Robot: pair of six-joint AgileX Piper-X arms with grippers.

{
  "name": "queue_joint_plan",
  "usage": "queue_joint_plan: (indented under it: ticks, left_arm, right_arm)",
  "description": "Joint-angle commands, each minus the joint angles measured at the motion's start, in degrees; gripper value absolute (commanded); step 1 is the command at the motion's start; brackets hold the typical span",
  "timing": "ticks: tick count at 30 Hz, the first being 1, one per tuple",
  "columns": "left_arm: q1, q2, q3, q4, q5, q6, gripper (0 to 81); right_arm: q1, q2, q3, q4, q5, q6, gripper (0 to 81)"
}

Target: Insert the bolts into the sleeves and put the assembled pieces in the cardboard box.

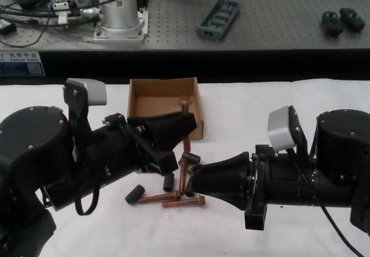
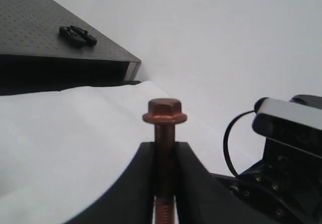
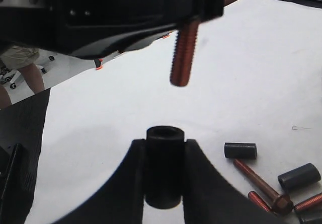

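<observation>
My left gripper (image 1: 186,127) is shut on a copper bolt (image 1: 185,115), held upright in front of the cardboard box (image 1: 165,82). In the left wrist view the bolt (image 2: 164,133) sits between the fingers with its hex head on top, and the gripper (image 2: 164,156) is clamped on its shank. My right gripper (image 3: 164,156) is shut on a black sleeve (image 3: 164,166), bore facing up. The bolt's threaded end (image 3: 183,53) hangs a short way above the sleeve, slightly off to one side and not touching it. From the high view the right gripper (image 1: 193,173) is just below the left one.
Loose bolts (image 1: 184,202) and black sleeves (image 1: 134,194) lie on the white cloth under both grippers; more sleeves (image 3: 240,150) and a bolt (image 3: 259,182) lie beside the right gripper. Behind the box runs a black perforated bench with a metal post base (image 1: 118,14) and a black tray (image 1: 218,19).
</observation>
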Motion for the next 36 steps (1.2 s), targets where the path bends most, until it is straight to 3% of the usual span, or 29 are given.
queue_joint_plan:
  ticks: [1,12,18,36]
  left_arm:
    - [0.2,0.03,-0.6,-2.47,-3.56,-1.31,0.6]
    - [0.01,0.03,-0.34,-5.35,-6.7,-2.67,0.6]
    - [0.01,0.03,-0.34,-4.45,-0.44,-3.76,0.6]
    - [0.01,0.03,-0.34,-4.96,5.24,-5.33,0.6]
  right_arm:
    - [0.05,0.02,-0.66,-0.23,-1.08,-0.27,3.9]
    - [0.05,0.02,-0.66,-3.76,-1.27,0.79,3.9]
    - [0.05,0.14,-0.66,-7.15,-1.27,4.15,3.9]
    - [0.3,0.14,-0.56,-7.94,-1.88,4.62,3.9]
